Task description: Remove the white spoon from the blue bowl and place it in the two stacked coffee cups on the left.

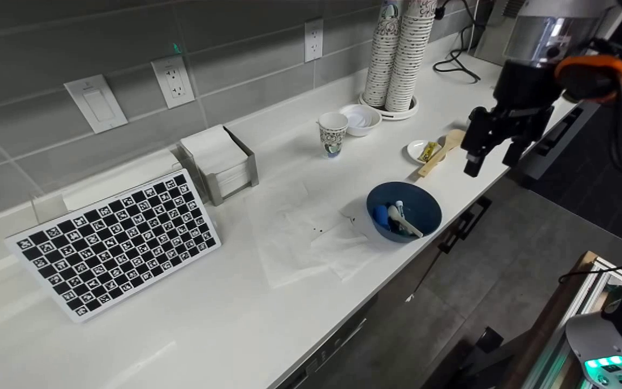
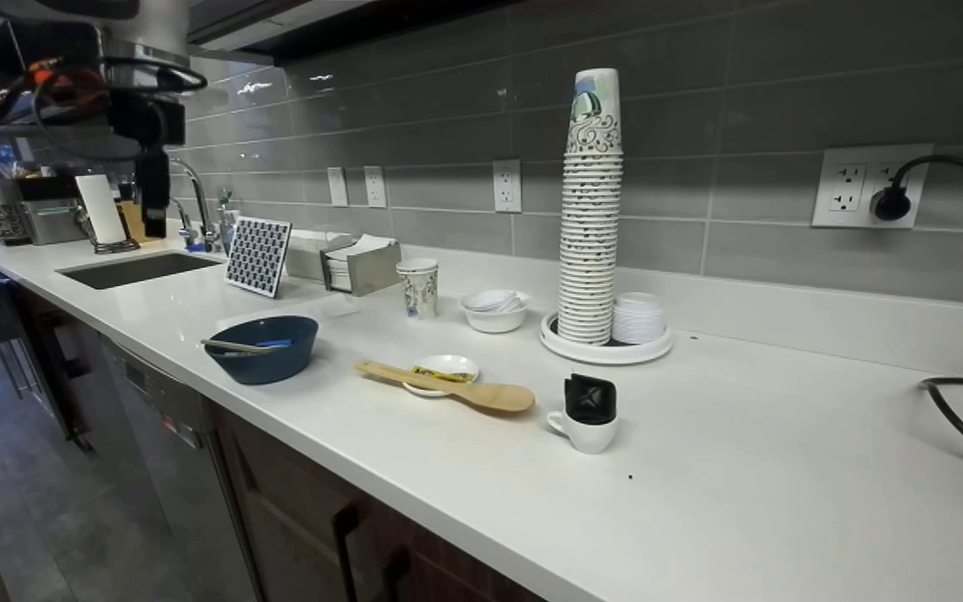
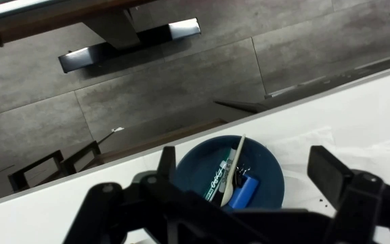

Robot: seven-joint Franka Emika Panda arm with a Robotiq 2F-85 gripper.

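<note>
We see the hand (image 1: 492,161) hanging in the air, well above the table (image 1: 208,329), its two fingers (image 3: 327,173) spread wide apart; in our wrist view the blue bowl (image 3: 269,169) shows between them, farther down. We find the white spoon (image 3: 234,167) inside that bowl, lying aslant, its handle end up at the rim near the table's edge and its head low, close beside a blue thing (image 3: 245,193) we cannot name; markers (image 3: 214,181) lie alongside its handle. The two stacked coffee cups (image 2: 420,293) stand upright toward the wall (image 1: 251,86), just beside a white bowl (image 2: 494,321) and well apart from the blue one. Near the blue bowl, we make out a wooden spatula (image 2: 494,396) resting across a small white plate (image 1: 414,147) that also carries a yellow packet (image 1: 428,150), and past its broad end, in an exterior view, a little mug (image 2: 590,436) with something black (image 2: 590,400) in it.
</note>
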